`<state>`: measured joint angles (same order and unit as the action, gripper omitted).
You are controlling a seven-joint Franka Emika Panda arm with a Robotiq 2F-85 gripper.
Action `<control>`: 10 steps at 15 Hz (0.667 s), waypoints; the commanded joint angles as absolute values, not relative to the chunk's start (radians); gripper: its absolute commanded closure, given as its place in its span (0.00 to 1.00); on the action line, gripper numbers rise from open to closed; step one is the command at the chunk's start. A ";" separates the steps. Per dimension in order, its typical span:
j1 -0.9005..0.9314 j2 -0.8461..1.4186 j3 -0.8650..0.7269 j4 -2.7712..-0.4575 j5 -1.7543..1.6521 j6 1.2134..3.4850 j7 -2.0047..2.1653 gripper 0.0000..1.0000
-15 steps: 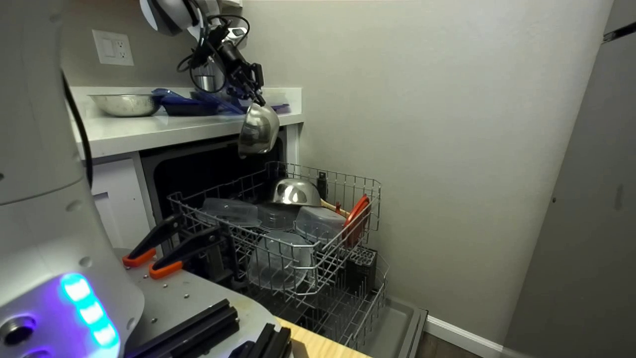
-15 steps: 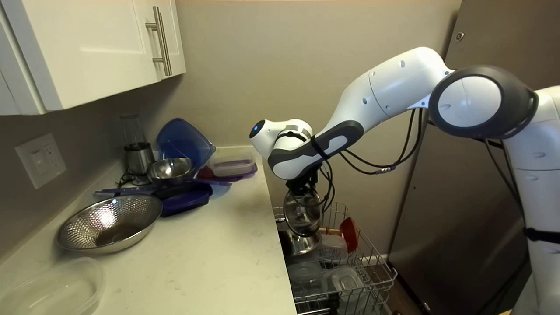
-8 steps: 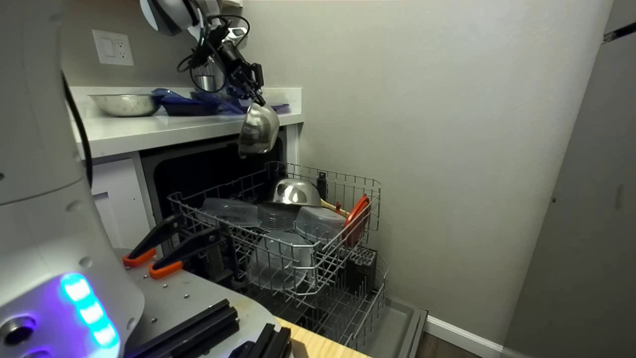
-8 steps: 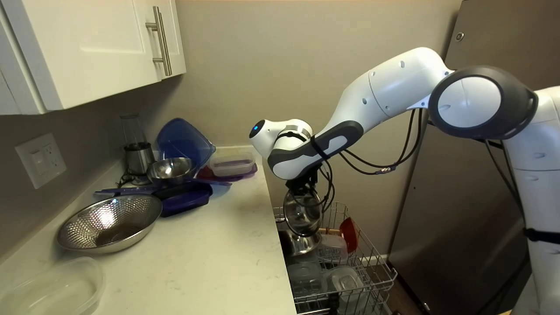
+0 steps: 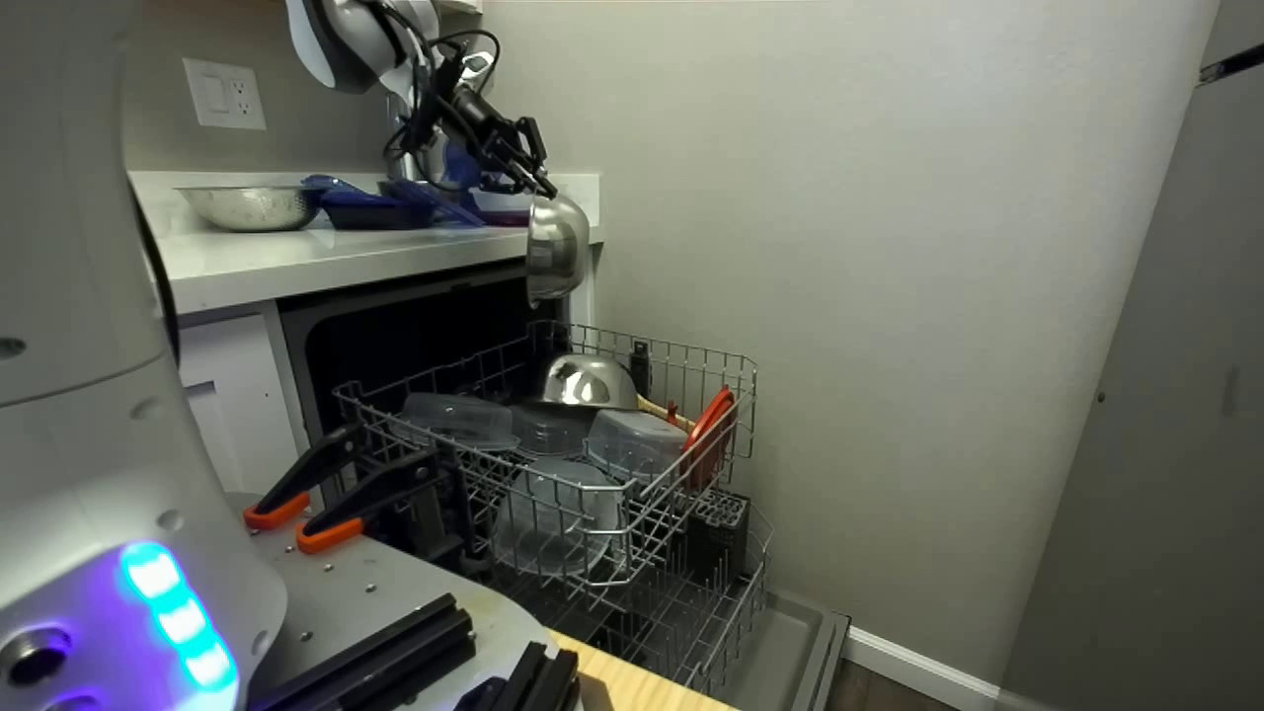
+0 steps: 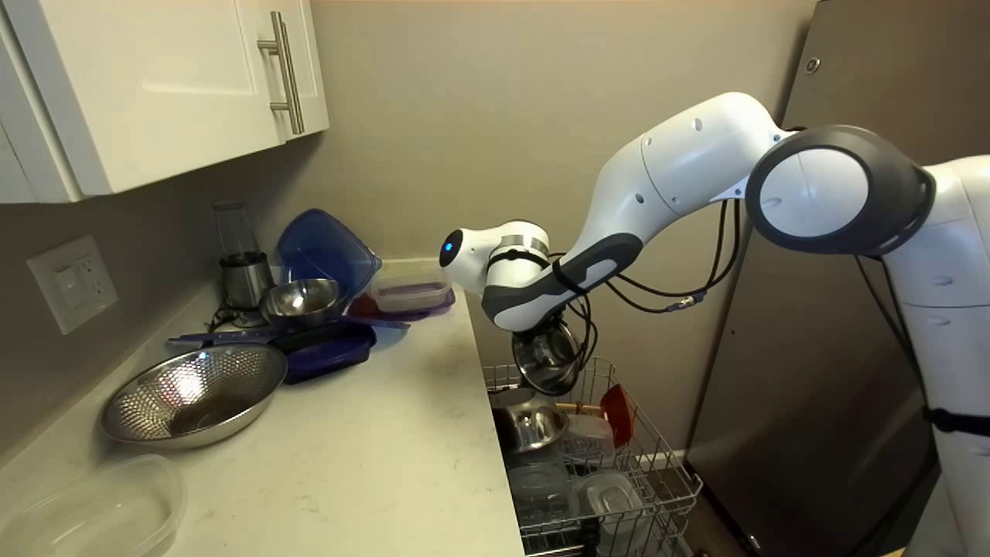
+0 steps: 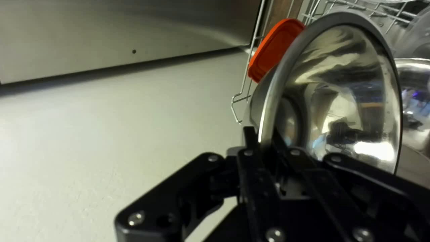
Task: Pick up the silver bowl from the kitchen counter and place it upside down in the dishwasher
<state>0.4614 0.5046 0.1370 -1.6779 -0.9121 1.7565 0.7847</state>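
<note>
The silver bowl point(image 5: 561, 249) hangs on its side from my gripper point(image 5: 546, 191), in the air above the dishwasher rack. In an exterior view the bowl point(image 6: 547, 362) shows beyond the counter's edge, with the gripper mostly hidden by the arm. In the wrist view the gripper point(image 7: 262, 136) is shut on the bowl's rim, one finger on each side, with the bowl's shiny inside point(image 7: 339, 90) facing right. The dishwasher point(image 5: 415, 321) is open with its upper grey rack pulled out. The white kitchen counter point(image 5: 296, 265) is behind it; its top also shows point(image 6: 402, 456).
In the rack are an upside-down silver domed piece point(image 5: 591, 382), clear plastic containers point(image 5: 637, 441) and a red piece point(image 5: 709, 425). On the counter are a perforated pale bowl point(image 6: 193, 394), another steel bowl point(image 6: 302, 300) and blue trays point(image 6: 331, 352). A wall stands beside the rack.
The gripper and the held bowl have moved right in one exterior view and slightly up in both. The bowl has turned to hang nearer vertical. The things in the rack have not moved.
</note>
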 commanded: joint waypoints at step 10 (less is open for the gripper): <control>0.430 0.573 0.130 -1.833 -1.369 1.764 0.906 0.97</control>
